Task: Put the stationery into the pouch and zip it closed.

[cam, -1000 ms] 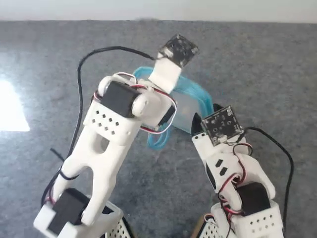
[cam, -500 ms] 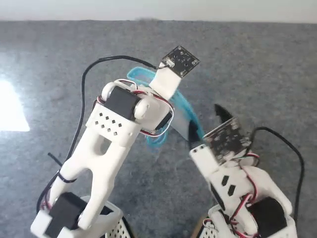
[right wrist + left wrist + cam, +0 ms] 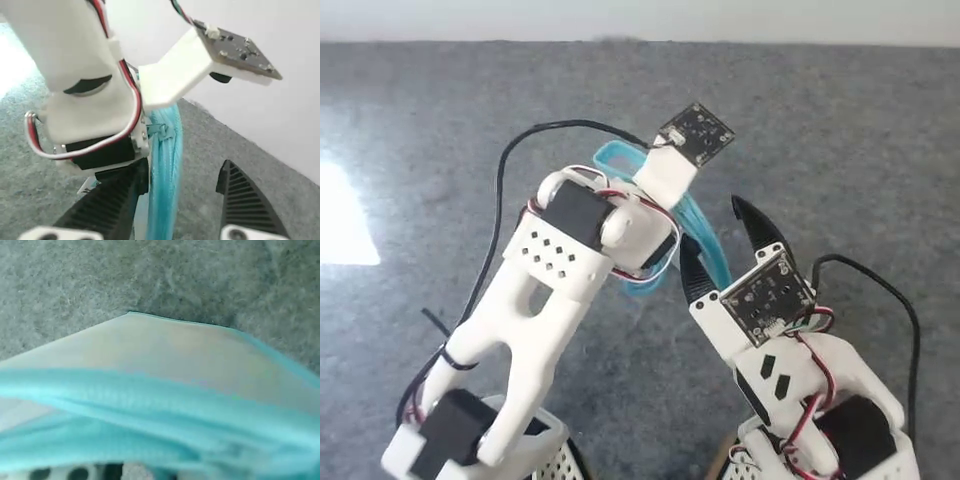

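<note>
Now the left gripper [image 3: 665, 225] pinches the pouch [image 3: 164, 160] up on edge while the right gripper [image 3: 712, 225], spread wide, lines up near its zipper pull [image 3: 161, 131], so next, I'd say, close on it and draw.

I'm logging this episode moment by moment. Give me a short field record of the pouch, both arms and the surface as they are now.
pouch: teal-edged pouch, tipped up on its edge, under the left arm's wrist
left arm: left arm stretched over the pouch; its wrist view looks close onto the pouch's pale side and teal zip band
right gripper: right gripper open, black fingers spread, gap in line with the pouch's teal edge; contact cannot be told
zip state: cannot tell
surface: grey speckled table
</note>
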### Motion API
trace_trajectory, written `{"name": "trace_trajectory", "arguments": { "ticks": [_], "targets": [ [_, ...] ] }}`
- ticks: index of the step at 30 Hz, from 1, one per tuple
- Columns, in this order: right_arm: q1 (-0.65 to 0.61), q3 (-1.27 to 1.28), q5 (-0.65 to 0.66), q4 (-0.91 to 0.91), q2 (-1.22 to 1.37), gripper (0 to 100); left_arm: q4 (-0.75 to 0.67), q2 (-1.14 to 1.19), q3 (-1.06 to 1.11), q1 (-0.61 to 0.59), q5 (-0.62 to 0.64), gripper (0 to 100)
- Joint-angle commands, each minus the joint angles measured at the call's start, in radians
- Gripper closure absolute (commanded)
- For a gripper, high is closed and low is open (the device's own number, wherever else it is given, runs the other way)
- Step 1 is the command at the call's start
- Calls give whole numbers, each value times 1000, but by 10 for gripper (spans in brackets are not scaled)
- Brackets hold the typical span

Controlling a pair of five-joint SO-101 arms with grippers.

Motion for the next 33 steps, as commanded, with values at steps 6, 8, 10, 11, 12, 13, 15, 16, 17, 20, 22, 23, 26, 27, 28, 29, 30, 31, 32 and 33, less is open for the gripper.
{"name": "trace_trajectory", "arguments": {
  "ticks": [6, 8, 10, 11, 12, 13, 15, 16, 17, 20, 22, 23, 26, 27, 28, 29, 30, 31, 32, 33],
  "targets": [
    [-7, -3, 81, -53, 13, 822, -11, 21, 33, 2, -11, 990],
    [-5, 9, 81, -56, 13, 860, -6, 21, 33, 2, -11, 990],
    [-5, 37, 81, -77, 13, 864, -5, 21, 33, 2, -11, 990],
    [-5, 54, 81, -93, 13, 853, -5, 21, 33, 2, -11, 990],
    [-4, 68, 81, -108, 13, 838, -3, 21, 33, 2, -11, 990],
    [-2, 77, 81, -117, 16, 823, -3, 21, 33, 2, -15, 990],
    [-2, 77, 81, -125, 41, 801, -3, 21, 33, 2, -28, 990],
    [-2, 77, 81, -131, 61, 800, -3, 21, 33, 0, -28, 990],
    [-2, 77, 81, -140, 73, 800, -5, 21, 33, -5, -28, 990],
    [-1, 64, 75, -151, 97, 801, -5, 21, 35, -12, -29, 990],
    [-2, 52, 78, -153, 99, 818, -3, 21, 35, -15, -31, 990],
    [-2, 49, 80, -154, 97, 838, -3, 21, 35, -17, -31, 990],
    [-5, 29, 80, -154, 104, 884, -3, 21, 33, -18, -31, 990],
    [-5, 28, 80, -154, 105, 893, -3, 21, 33, -18, -31, 990],
    [-7, 28, 80, -154, 104, 899, -3, 21, 33, -18, -31, 990],
    [-7, 26, 80, -154, 99, 905, -3, 21, 35, -17, -31, 990],
    [-8, 23, 80, -154, 97, 918, -3, 21, 41, -15, -31, 990],
    [-8, 15, 80, -153, 97, 942, -8, 21, 45, -15, -31, 990],
    [-8, 11, 78, -150, 97, 981, -9, 21, 48, -15, -31, 990],
    [-8, 8, 74, -150, 97, 998, -9, 21, 51, -17, -31, 990]
  ]
}}
